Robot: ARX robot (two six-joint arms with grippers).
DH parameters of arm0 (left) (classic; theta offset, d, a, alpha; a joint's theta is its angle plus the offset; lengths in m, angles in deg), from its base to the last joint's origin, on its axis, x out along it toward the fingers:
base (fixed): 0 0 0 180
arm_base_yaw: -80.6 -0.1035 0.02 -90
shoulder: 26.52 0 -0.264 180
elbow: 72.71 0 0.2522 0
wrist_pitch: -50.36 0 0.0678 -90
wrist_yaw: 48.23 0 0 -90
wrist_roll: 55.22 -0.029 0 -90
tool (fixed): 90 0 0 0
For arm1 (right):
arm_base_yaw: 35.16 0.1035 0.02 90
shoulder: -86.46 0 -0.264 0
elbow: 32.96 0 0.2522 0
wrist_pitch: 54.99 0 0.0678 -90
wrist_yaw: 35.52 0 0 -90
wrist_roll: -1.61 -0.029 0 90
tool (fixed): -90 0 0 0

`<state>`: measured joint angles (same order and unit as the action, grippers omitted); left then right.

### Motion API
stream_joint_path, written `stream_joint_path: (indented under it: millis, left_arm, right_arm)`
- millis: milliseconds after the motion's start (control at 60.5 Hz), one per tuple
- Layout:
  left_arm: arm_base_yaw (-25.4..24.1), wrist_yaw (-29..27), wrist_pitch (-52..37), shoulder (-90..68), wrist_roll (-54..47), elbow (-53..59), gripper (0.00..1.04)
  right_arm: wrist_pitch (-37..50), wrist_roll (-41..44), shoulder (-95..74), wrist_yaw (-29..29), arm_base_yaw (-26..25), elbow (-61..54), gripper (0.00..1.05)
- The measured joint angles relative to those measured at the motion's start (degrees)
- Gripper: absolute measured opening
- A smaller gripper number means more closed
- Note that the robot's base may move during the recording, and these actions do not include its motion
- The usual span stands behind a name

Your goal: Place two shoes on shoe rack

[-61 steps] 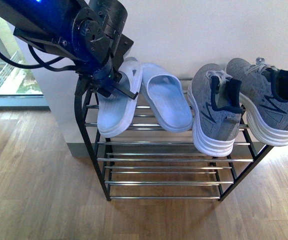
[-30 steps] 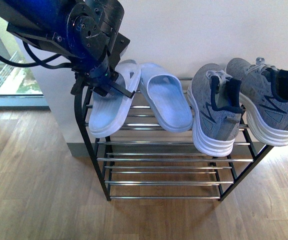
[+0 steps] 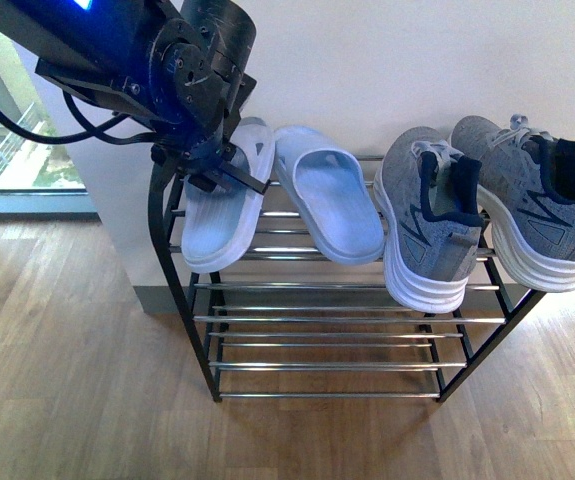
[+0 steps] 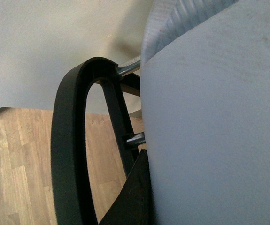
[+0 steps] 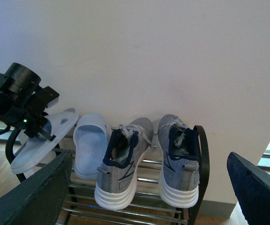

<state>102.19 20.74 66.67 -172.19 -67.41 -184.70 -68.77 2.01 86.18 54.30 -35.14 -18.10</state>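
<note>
The left pincer (image 3: 229,172) sits at the top left corner of the shoe rack (image 3: 189,300), and its fingertips are mostly lost behind the arm's dark wrist housing; it grips the left slide sandal (image 3: 222,215) at its strap, holding the sandal tilted with the heel hanging past the rack's front edge. The left wrist view is about half filled by that sandal's pale blue sole (image 4: 214,122), and the rack's rounded black corner (image 4: 71,140) and two chrome rod ends can be made out beside it. The right pincer (image 5: 149,197) is cut off: only its two dark fingers (image 5: 31,197) show at the lower corners of its own view, spread wide apart with nothing between them.

A second pale blue slide sandal (image 3: 332,205) lies on the top shelf just beside the first. Right of it, the two grey sneakers (image 3: 432,225) (image 3: 537,200) stand side by side on the top shelf, heels toward the camera and white soles overhanging the front rod. The right sneaker's outer edge nearly reaches the picture's border. No brand mark or writing can be read on any shoe; only dark zigzag lines show on the sneakers' sides. The lower shelves are seen only as stacked chrome rods above the wooden floor (image 3: 67,380).
</note>
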Motion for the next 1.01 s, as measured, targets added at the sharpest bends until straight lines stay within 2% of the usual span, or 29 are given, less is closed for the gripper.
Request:
stream_joint_path:
  millis: [231,396,529,776,809,1008]
  left_arm:
    - [0.24,0.09,-0.2,-1.84,2.89,-3.78,0.04]
    - [0.5,2.27,1.25,-1.44,6.78,-4.61,0.29]
    - [0.83,3.06,1.73,-0.17,7.58,-2.97,0.58]
    - [0.94,5.49,4.11,3.02,9.25,-0.98,0.95]
    - [0.96,5.64,4.28,3.58,9.29,-0.85,0.97]
    - [1.03,9.05,3.15,9.09,9.73,1.46,0.95]
  right_arm:
    - [0.0,0.02,0.0,0.0,0.0,0.0,0.95]
    - [0.0,0.0,0.0,0.0,0.0,0.0,0.95]
    - [0.0,0.0,0.0,0.0,0.0,0.0,0.95]
    - [0.0,0.0,0.0,0.0,0.0,0.0,0.95]
    - [0.0,0.0,0.0,0.0,0.0,0.0,0.95]
    - [0.0,0.0,0.0,0.0,0.0,0.0,0.95]
